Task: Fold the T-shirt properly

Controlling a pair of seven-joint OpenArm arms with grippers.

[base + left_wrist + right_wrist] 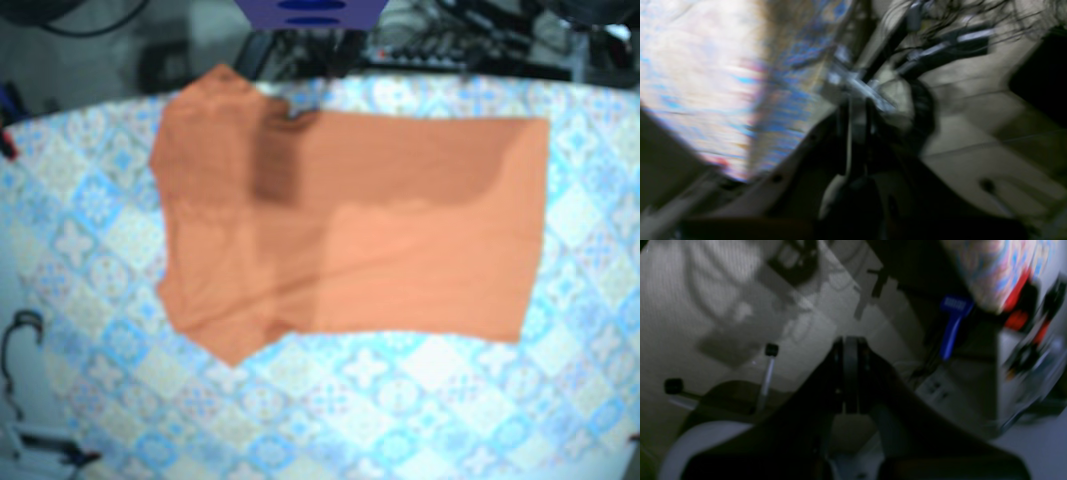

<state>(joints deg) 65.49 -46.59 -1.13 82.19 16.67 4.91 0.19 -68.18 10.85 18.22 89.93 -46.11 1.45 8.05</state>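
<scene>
Base view: orange T-shirt (400,220) lies flat on the bench (400,410), which is covered in a blue-and-white tile print. The shirt sits centre and reaches toward 12 o'clock. It lies sideways, with the neck opening and both sleeves at the 9 o'clock end and the straight hem at the 3 o'clock end. One sleeve points to about 11 o'clock, the other to about 7 o'clock. A darker band crosses the chest just below the neck. A paler rectangular patch covers the lower half toward 4 o'clock; whether it is a folded layer is hard to tell through the blur. Only dark parts of both arms show in the top corners of this view, and nothing touches the shirt. A tangle of cables (470,40) lies beyond the bench edge at 12 to 1 o'clock. Left wrist view: heavily smeared, left hand (853,133) a dark shape over the floor, printed bench at 10 o'clock; cannot tell if its fingers are together or apart. Right wrist view: right hand (850,373) with its fingers pressed together, nothing seen between them, pale floor (690,290) beneath, a blue handle-shaped object (952,325) at 2 o'clock.
</scene>
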